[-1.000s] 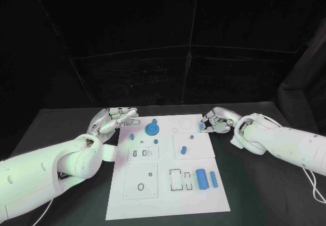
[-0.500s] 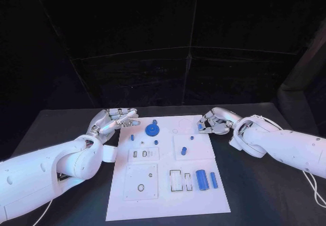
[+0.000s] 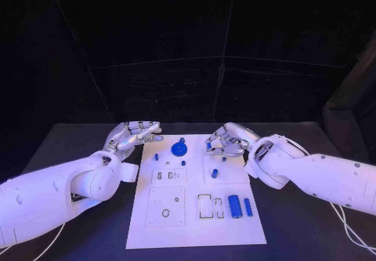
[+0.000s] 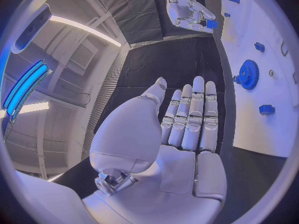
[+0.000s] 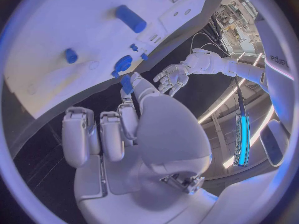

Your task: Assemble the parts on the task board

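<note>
The white task board (image 3: 188, 223) lies in the middle of the table. A blue gear (image 3: 179, 148) stands on its far part, with small blue pegs (image 3: 214, 173) nearby. My right hand (image 3: 225, 143) hovers over the far right part of the board and pinches a small blue part (image 5: 126, 83) at its fingertips; that same part (image 4: 212, 24) also appears in the left wrist view. My left hand (image 3: 133, 134) stays at the board's far left edge, fingers straight and apart, holding nothing. In the left wrist view the gear (image 4: 249, 74) lies beside those fingers.
Two blue cylinders (image 3: 233, 206) lie side by side on the board's near right part, next to rectangular slots (image 3: 205, 206). A plate with an oval hole (image 3: 165, 212) sits on the near left. The black table (image 3: 70, 141) surrounds the board.
My right hand has moved left with the small blue part, from the board's right edge to over its far right part. My left hand has barely shifted.
</note>
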